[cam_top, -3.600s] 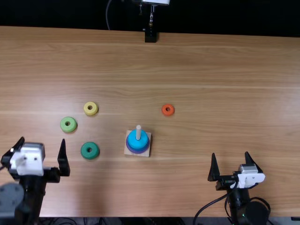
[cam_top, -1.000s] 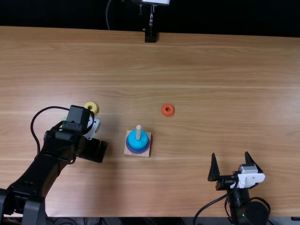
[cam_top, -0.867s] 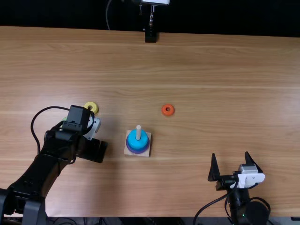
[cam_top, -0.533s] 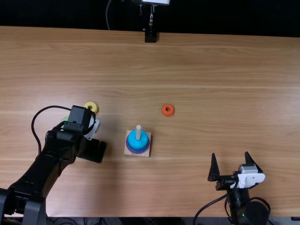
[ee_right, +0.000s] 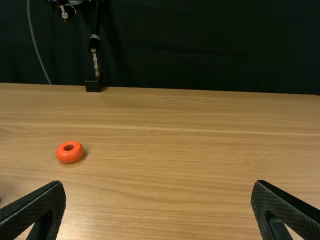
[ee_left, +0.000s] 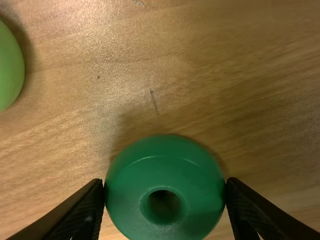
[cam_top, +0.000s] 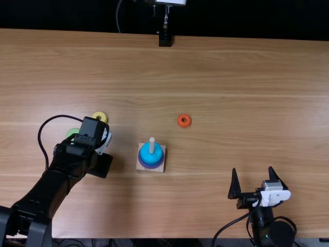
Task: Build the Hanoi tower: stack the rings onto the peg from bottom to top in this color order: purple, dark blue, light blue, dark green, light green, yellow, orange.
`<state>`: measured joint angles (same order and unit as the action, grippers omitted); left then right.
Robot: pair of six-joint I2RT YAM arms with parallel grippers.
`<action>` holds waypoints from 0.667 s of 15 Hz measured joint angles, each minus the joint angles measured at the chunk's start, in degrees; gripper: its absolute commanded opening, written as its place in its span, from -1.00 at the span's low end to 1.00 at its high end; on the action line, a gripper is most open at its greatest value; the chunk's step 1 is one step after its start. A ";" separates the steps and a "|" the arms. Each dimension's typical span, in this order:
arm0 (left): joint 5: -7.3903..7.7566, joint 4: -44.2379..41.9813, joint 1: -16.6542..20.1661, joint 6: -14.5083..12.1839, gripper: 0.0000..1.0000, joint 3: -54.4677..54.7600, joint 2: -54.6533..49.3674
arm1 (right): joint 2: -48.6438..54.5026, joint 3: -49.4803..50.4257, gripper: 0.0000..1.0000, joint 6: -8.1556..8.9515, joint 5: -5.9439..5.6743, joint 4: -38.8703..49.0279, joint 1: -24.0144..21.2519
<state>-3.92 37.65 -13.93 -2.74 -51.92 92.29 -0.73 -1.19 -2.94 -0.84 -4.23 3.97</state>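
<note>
The left gripper (cam_top: 101, 164) is over the dark green ring's spot, left of the peg. In the left wrist view the left gripper (ee_left: 165, 187) is shut on the dark green ring (ee_left: 127, 200), a fingertip against each side. On the wooden base (cam_top: 159, 169), a purple ring (cam_top: 149, 165) and a blue ring (cam_top: 157, 150) surround the upright peg (cam_top: 151, 144). Beyond the left arm lie the light green ring (cam_top: 71, 132) and yellow ring (cam_top: 99, 116); the orange ring (cam_top: 184, 120) is right of the peg. At the near right, the right gripper (cam_top: 252, 171) stands open; so does the right gripper (ee_right: 158, 184) in its wrist view.
The left forearm (cam_top: 51, 180) crosses the table's near left part, and its cable (cam_top: 41, 139) loops beside the light green ring. A black stand (cam_top: 165, 39) is at the table's far edge (cam_top: 231, 38).
From near the left front, my left gripper has swung over the dark green ring and taken hold of it. Lately it shifted slightly left. The right arm has kept still.
</note>
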 measured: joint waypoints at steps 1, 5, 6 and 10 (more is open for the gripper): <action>-0.24 0.37 0.00 -0.07 -1.00 -0.33 0.00 | 0.00 -0.02 1.00 0.02 -0.02 0.00 0.00; -0.42 11.67 -0.11 0.04 -1.00 -11.63 0.00 | 0.00 0.00 1.00 0.02 0.00 0.00 0.00; -0.46 16.35 -0.35 0.07 -1.00 -14.36 0.00 | 0.00 0.00 1.00 0.02 0.00 0.00 0.00; -0.55 35.58 -3.45 0.09 -1.00 -29.35 0.00 | 0.00 0.00 1.00 0.02 0.00 0.02 -0.02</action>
<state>-4.47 73.23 -17.39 -2.66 -81.28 92.29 -0.73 -1.19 -2.92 -0.84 -4.21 3.95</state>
